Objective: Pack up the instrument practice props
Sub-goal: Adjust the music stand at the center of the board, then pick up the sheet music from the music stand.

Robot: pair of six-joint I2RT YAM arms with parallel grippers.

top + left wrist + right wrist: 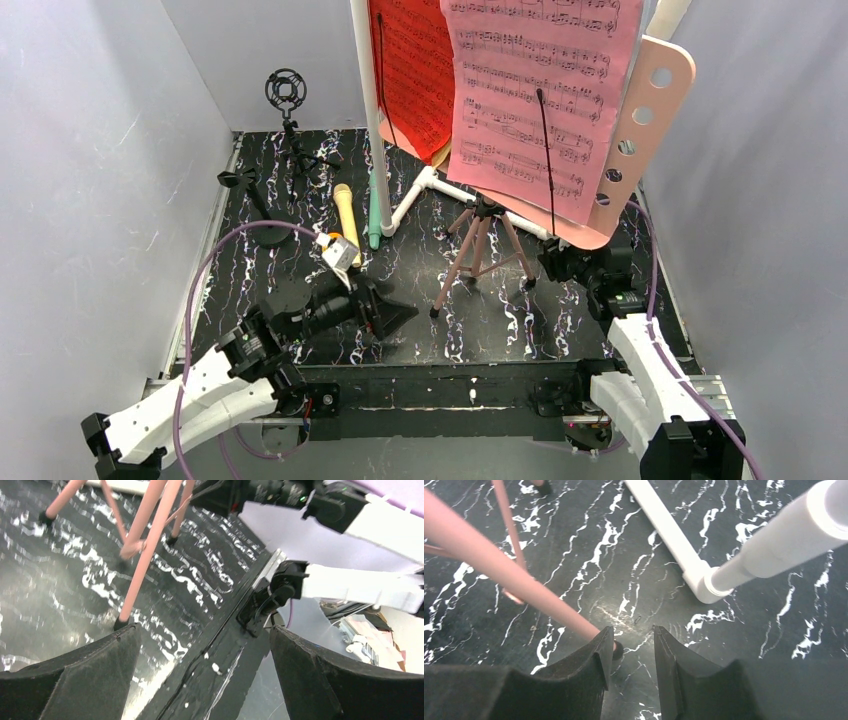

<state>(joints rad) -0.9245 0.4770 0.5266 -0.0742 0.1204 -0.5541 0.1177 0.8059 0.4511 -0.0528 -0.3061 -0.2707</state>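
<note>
Nearest the lens, the 2 arm bases sit at the near edge of the table (470, 340). The left gripper (398, 318) hovers well above the black, white-veined top, jaws spread wide with nothing between them. Its wrist view looks past the fingers (100, 670) to the pink tripod legs (145, 555).

Beyond it, the yellow microphone (347, 222) and the mint-green microphone (374, 215) lie side by side, just left of the white pipe frame (425, 188). A black shock-mount stand (288, 95) is upright at the far left. Red sheet music stands beside the frame's upright pipe.

Right of centre, the pink music stand (655, 105) on its tripod carries pink sheet music (535, 90). The right gripper (631, 635) is near 1 tripod leg (499, 569). Its jaws are narrow with a slim gap showing. The leg's black foot (618, 651) shows below through that gap, near 1 finger, and both fingers are clear of it.
</note>
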